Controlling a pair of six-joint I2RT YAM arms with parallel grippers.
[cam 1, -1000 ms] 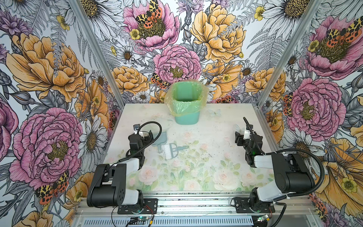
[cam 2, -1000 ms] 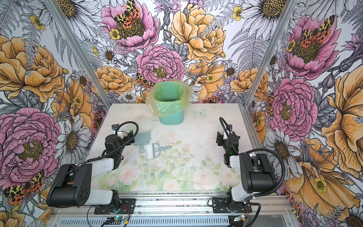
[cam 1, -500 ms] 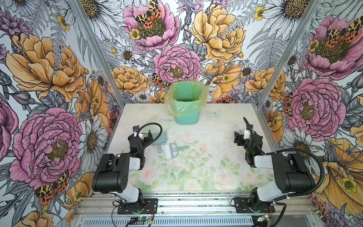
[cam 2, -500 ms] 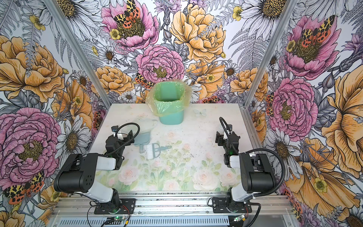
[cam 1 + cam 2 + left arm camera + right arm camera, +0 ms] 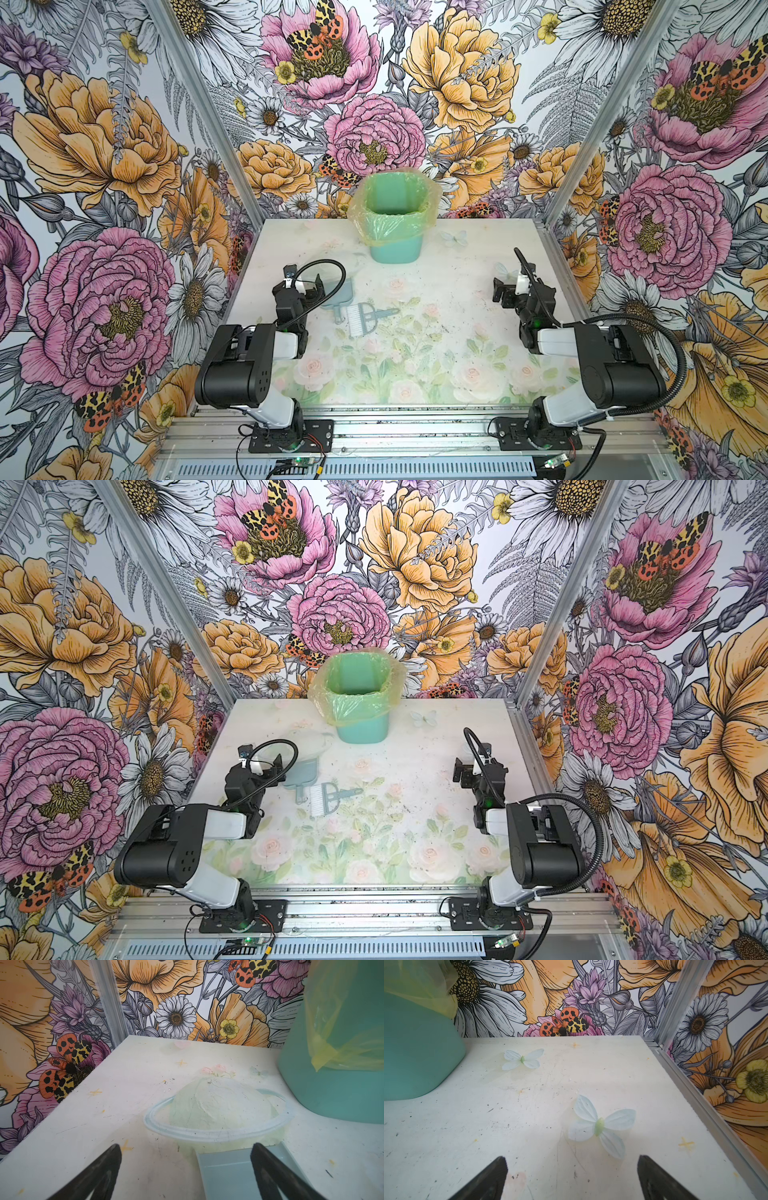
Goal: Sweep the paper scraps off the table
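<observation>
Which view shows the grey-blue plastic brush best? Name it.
A top view: the grey-blue plastic brush lies whole and uncovered beside the grey-blue plastic dustpan. The left wrist view shows only that dustpan; the right wrist view shows neither.

Light: bright, even and diffuse in all four views. Shadows faint and soft-edged; only a thin grey band hugs the foot of the bin [image 5: 342,1084] on the counter [image 5: 124,1095]. No blown highlights; mild sheen on the yellow liner [image 5: 376,226], pale streak along the metal rail [image 5: 695,1095].

Top views: sharp at centre, colours saturated. Wall posts [image 5: 208,112] splay outward and the print stretches toward the corners: wide-lens distortion.

Wrist views: counter scuffs and specks crisp mid-frame; the bin, near the lens, is soft. Fingertips of the left pincer [image 5: 186,1147] and right pincer [image 5: 572,1159] read as black, detail-less wedges with blurred edges. Pale butterfly motif [image 5: 600,1126] in focus.
</observation>
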